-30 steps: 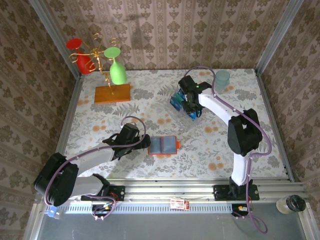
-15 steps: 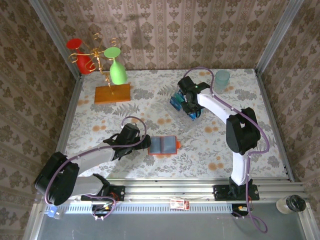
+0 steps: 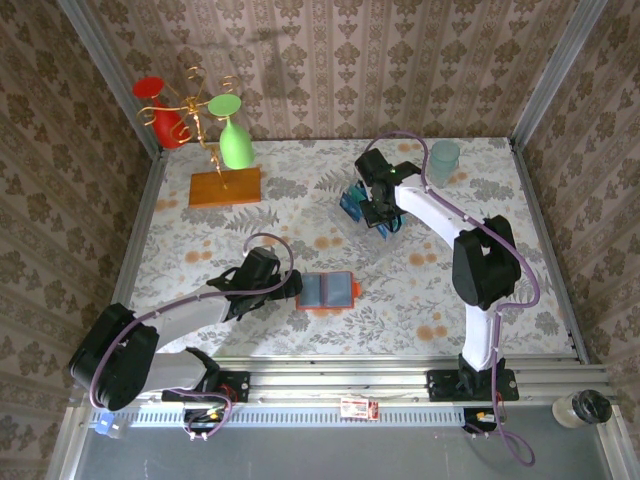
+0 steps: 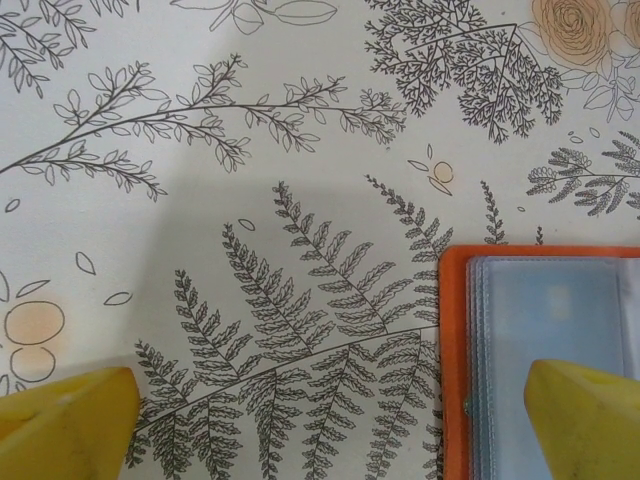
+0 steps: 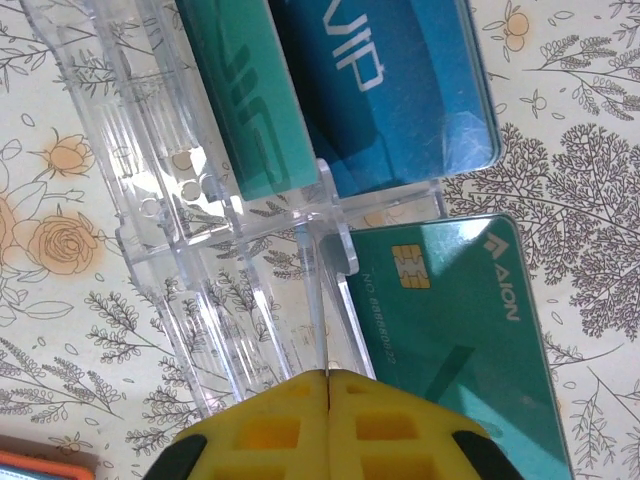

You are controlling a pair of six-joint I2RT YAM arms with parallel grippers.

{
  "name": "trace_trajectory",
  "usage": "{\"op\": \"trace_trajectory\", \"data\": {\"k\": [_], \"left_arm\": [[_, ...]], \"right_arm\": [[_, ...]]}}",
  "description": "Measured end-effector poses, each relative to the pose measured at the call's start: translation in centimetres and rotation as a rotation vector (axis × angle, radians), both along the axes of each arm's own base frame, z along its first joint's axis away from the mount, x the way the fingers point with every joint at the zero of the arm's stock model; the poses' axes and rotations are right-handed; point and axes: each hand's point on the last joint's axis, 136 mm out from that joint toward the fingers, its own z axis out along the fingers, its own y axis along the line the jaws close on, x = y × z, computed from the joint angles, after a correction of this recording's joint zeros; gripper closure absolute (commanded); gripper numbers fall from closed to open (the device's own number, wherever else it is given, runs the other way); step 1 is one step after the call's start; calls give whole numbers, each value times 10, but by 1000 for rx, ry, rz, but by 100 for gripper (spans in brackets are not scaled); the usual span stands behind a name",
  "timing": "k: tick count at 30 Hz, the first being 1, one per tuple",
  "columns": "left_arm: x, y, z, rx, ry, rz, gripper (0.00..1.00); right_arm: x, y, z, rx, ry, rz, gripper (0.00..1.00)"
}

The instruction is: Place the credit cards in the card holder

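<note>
The card holder (image 3: 328,291) lies open on the cloth, orange-red with grey-blue sleeves. Its left edge (image 4: 545,360) sits beside my left gripper (image 4: 330,420), which is open and holds nothing. My right gripper (image 5: 327,385) is over the clear plastic tray (image 5: 180,230) and is shut on a thin pale edge (image 5: 318,320), a credit card seen edge-on. More credit cards stand in the tray: a teal one (image 5: 250,100), a blue one (image 5: 390,90) and a leaning teal one (image 5: 460,330). From above, my right gripper (image 3: 385,215) covers the tray at the back middle, and my left gripper (image 3: 293,285) is just left of the holder.
A wooden slab (image 3: 224,187) at the back left carries a gold stand with a red glass (image 3: 160,110) and a green glass (image 3: 233,140). A translucent cup (image 3: 444,160) stands at the back right near the right arm. Walls close in the table.
My right gripper's fingers have closed over the tray and shifted slightly. The left arm and the card holder have stayed put.
</note>
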Motion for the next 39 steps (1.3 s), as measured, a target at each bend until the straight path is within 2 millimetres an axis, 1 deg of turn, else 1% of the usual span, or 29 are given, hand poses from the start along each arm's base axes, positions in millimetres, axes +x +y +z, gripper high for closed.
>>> {"op": "trace_trajectory", "data": {"k": [7,10,12,16,19,20,22,24,25,28,31,32,35,37,39], "left_arm": [[0,0,0,0,0,0,0],[0,0,0,0,0,0,0],[0,0,0,0,0,0,0],[0,0,0,1,1,0,0],[0,0,0,2,1,0,0],[0,0,0,2,1,0,0],[-1,1,-1,5,4,-1,0],[-1,1,-1,7,3,-3,0],[-1,1,0,8,3,-3,0],[-2,2,-1,18,4,-7,0],[-6,3,-4,38,13,-15,0],[-7,3,-5,46,16,-20,0],[-11,4,-7,67,21,-28,0],[-12,4,-7,76,19,-32,0],[-13,4,-7,80,16,-36,0]], "right_arm": [[-1,4,1,14,6,25,100],[-3,6,7,33,2,30,100],[-5,7,16,52,-10,34,100],[-13,15,54,134,-72,48,100],[-25,26,80,220,-120,59,100],[-31,29,86,255,-131,62,100],[-44,37,89,336,-134,60,100],[-58,45,83,415,-116,48,100],[-66,49,76,460,-96,35,100],[-86,64,46,567,-25,-8,100],[-109,84,15,635,53,-34,100],[-118,91,8,650,73,-35,100],[-136,115,-1,697,101,-20,100],[-142,129,-4,730,108,-12,100],[-143,139,-7,757,110,-14,100]]}}
